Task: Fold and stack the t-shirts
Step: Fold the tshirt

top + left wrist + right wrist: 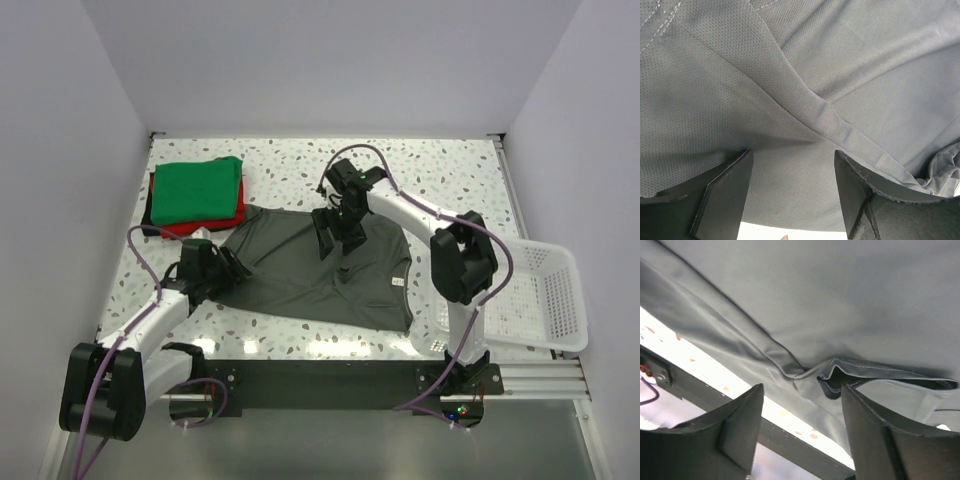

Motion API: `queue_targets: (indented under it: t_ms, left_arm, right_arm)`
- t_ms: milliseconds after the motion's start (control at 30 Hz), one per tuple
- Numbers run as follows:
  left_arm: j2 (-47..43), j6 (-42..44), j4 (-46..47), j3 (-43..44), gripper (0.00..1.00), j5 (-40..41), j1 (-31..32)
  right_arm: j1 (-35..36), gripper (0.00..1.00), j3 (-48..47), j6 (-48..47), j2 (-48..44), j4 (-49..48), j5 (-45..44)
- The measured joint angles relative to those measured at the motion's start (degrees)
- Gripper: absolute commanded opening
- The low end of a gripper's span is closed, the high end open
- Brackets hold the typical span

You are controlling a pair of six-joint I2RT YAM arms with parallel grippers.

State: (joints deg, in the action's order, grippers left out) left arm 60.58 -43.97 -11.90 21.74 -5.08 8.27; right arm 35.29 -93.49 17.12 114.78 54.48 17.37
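The charcoal-grey t-shirt [300, 265] lies spread on the table, partly folded. A green folded shirt [196, 188] sits on a red folded shirt [200, 226] at the back left. My left gripper [232, 268] is open at the grey shirt's left edge; in the left wrist view its fingers [725, 192] straddle the cloth [800, 100], which has a raised crease. My right gripper [338, 240] is open just above the shirt's upper middle; the right wrist view [800, 405] shows a hemmed fold [865, 370] between the fingers [740, 420].
A white mesh basket [550, 300] hangs over the table's right front edge. The dark rail [330, 375] runs along the near edge. The speckled tabletop [440, 175] shows behind the shirt.
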Motion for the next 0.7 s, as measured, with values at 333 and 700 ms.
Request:
queue_targets:
  t_ms: [333, 700]
  left_arm:
    - [-2.6, 0.0, -8.2, 1.7, 0.72, 1.8, 0.0]
    - [-1.5, 0.0, -10.2, 6.1, 0.72, 1.9, 0.2]
  right_arm:
    - [-0.4, 0.77, 8.7, -0.7, -15.4, 1.2, -3.0]
    - [-1.0, 0.75, 29.4, 2.4, -20.0, -4.8, -3.1]
